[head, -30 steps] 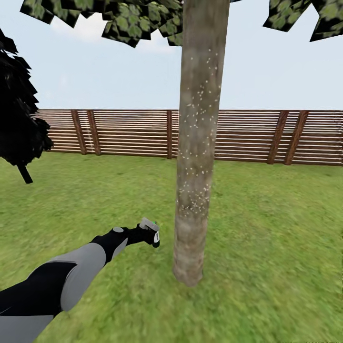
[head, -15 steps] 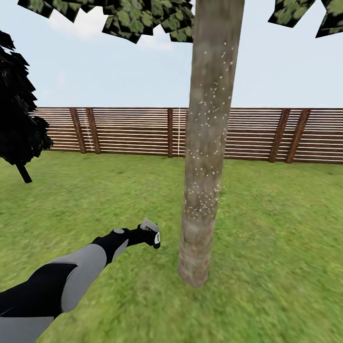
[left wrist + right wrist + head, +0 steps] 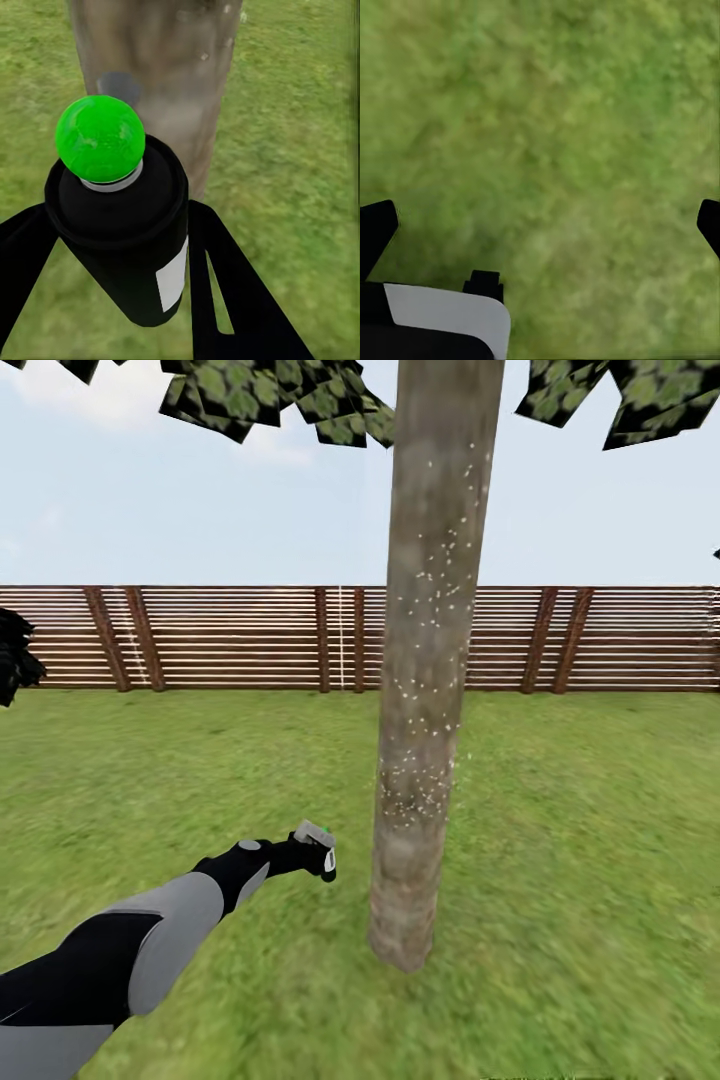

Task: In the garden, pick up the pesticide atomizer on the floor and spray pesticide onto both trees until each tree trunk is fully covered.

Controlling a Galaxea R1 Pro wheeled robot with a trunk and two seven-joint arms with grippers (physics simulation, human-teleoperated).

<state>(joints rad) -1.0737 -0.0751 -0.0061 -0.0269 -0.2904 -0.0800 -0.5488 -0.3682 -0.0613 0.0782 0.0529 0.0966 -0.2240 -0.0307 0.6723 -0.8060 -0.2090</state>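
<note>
Pesticide atomizer [image 3: 127, 240]: a small black spray bottle with a white label, clamped between the left gripper's two dark fingers [image 3: 232, 292]; in the left wrist view its top is bright green, and its nozzle end points at the tree trunk close ahead. In the head view it is a small pale-topped shape [image 3: 318, 838] at the end of the outstretched left arm, low over the grass and just left of the trunk.

Left gripper [image 3: 314, 852]: closed around the atomizer, held out forward at about knee height of the trunk, near it but apart from it.

Tree trunk [image 3: 425, 660]: a thick grey-brown mottled column, upright in the middle of the head view, speckled with small white dots from high up down to its lower part; the base below the speckles looks bare. The left wrist view shows the same bark [image 3: 161, 67] with a round grey patch on it.

Canopy [image 3: 280, 395]: dark green leaves along the top edge.

Right gripper [image 3: 544, 225]: fingers wide apart at the edges of its wrist view, holding nothing, pointed down at grass.

Floor [image 3: 580, 880]: green lawn all round the tree.

Fence [image 3: 230, 640]: brown horizontal slats across the far side, under a pale sky.

Dark tree [image 3: 12, 650]: a sliver of black foliage at the far left.
</note>
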